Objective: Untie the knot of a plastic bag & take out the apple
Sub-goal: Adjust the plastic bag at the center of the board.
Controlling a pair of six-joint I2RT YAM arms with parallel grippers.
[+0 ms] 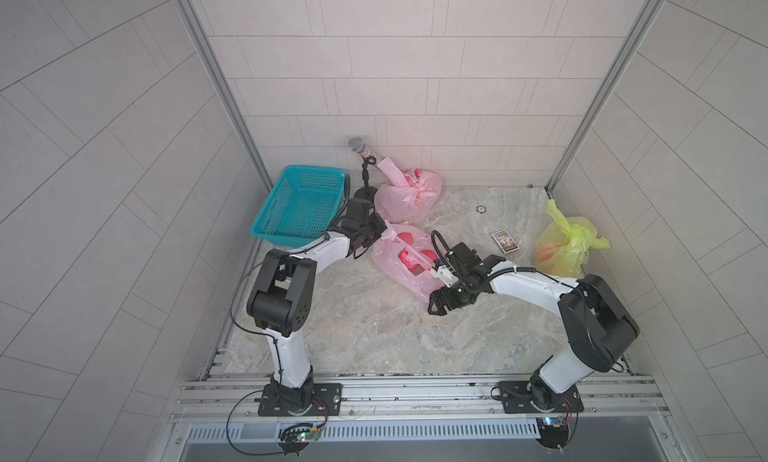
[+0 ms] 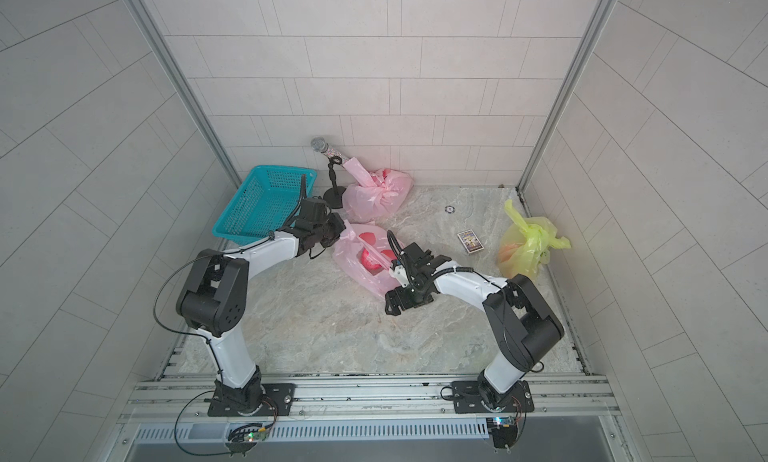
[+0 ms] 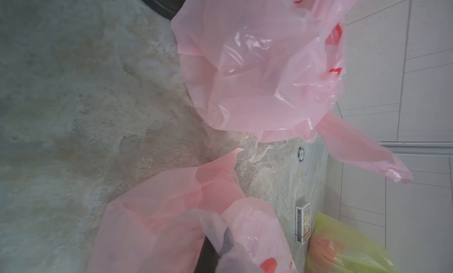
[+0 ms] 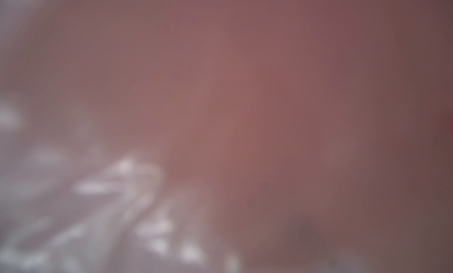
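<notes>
Roughly half done: pink bag (image 1: 390,265) appeared untied, left gripper (image 1: 380,233) pinched its rim; right gripper (image 1: 428,267) was inside, finger spread indeterminable; apple (image 1: 406,259) not out.

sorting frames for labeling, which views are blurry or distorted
Right wrist view: total blur, a pinkish smear, nothing resolvable. Left wrist view: far pink bag sharp, near pink bag soft. Both top views: sharp, evenly lit, tile lines bowed near edges.
</notes>
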